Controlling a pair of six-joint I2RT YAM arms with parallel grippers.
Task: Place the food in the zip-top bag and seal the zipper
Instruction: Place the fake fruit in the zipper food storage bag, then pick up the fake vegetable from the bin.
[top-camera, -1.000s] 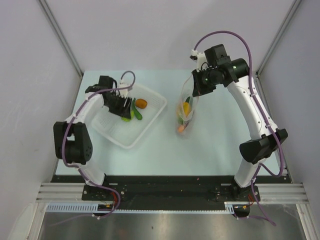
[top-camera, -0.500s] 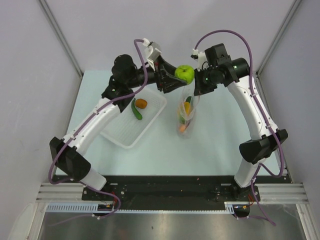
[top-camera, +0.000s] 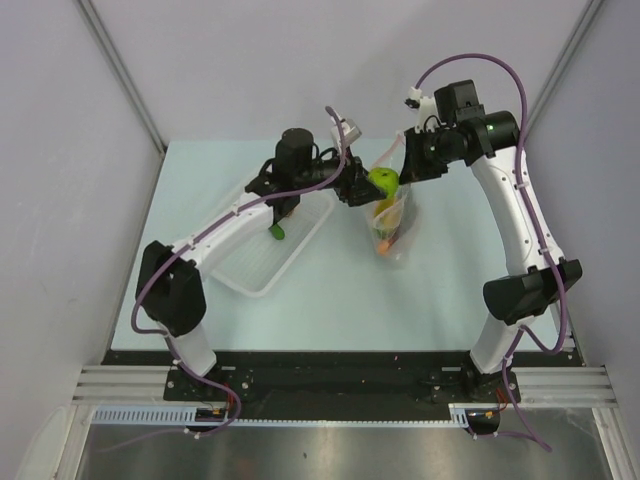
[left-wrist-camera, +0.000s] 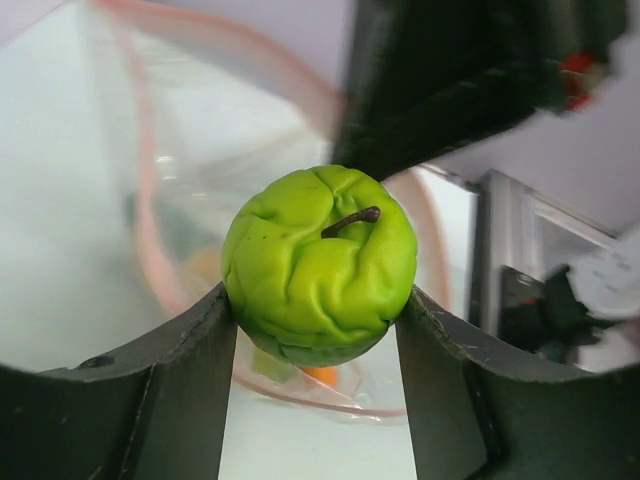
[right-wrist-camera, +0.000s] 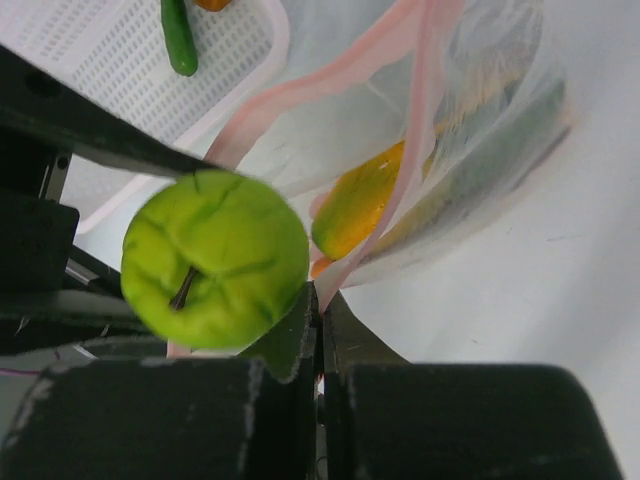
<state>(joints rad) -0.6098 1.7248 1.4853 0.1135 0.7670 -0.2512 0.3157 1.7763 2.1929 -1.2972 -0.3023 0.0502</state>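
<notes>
Left tool (top-camera: 359, 188) clamps the lime-green ball (left-wrist-camera: 320, 265) at the open zip-top bag (top-camera: 399, 236) mouth; right tool (right-wrist-camera: 320, 316) pinches the zipper (right-wrist-camera: 421, 118) edge.

Top camera looks down; 2 close wrist cameras share the lime-green ball (left-wrist-camera: 320, 265).

The apple (left-wrist-camera: 320, 265) at the mouth of the zip-top bag (right-wrist-camera: 480, 130) is lime green and creased, with a dark brown stem. The bag is clear, and its zipper (right-wrist-camera: 420, 110) is a pale pink-red strip. Inside the bag show a yellow-orange piece (right-wrist-camera: 355, 210) and a small orange piece (left-wrist-camera: 322, 375). Left of the bag, the tray (right-wrist-camera: 110, 80) is white with a fine mesh pattern and holds a dark green cucumber (right-wrist-camera: 180, 38). The left claw (left-wrist-camera: 315, 300) and the right claw (right-wrist-camera: 320, 325) are black. The worktop (top-camera: 450, 280) under the bag is pale mint.
</notes>
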